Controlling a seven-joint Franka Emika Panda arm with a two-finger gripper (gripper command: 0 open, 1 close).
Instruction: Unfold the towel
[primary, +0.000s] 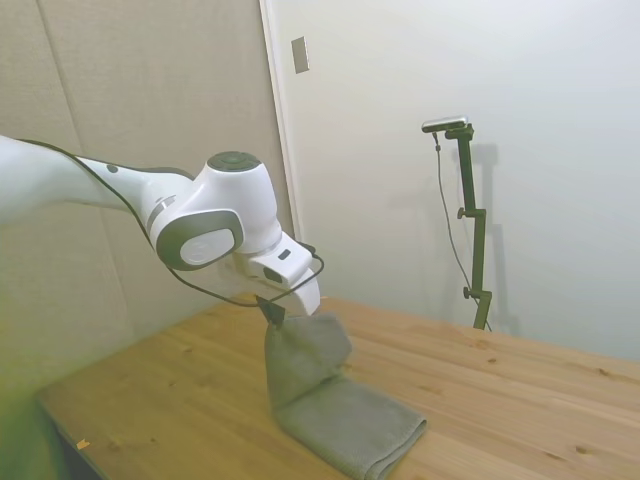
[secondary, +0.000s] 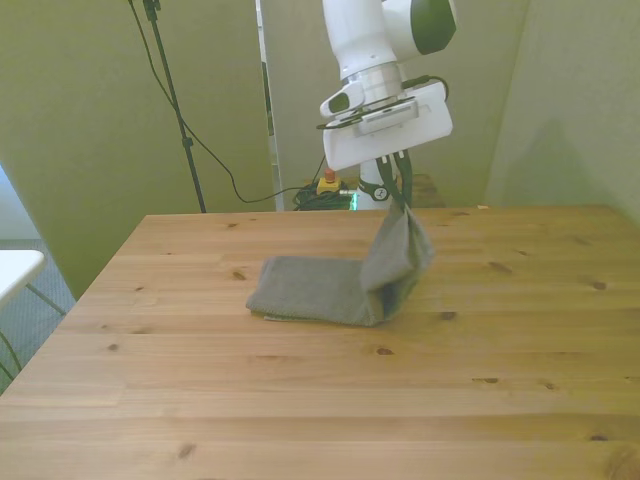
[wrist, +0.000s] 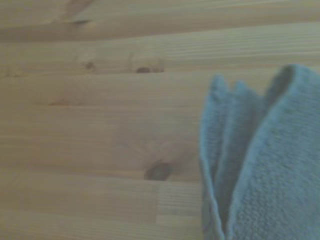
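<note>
Pale walls back the wooden plank table (primary: 180, 400) in the side view, where the white robot arm's gripper (primary: 272, 309) has its fingers clamped on the top edge of the small grey-olive terry towel (primary: 335, 405); one layer hangs lifted, the rest lies flat. From the front, the gripper (secondary: 397, 192) pinches the raised flap while the towel (secondary: 330, 285) rests mid-table. Close up from the wrist, towel (wrist: 270, 165) folds stand over the planks (wrist: 100, 125).

Soft even indoor light, greenish tint at side view's left edge, wrist view blurred, faint wall shadows
</note>
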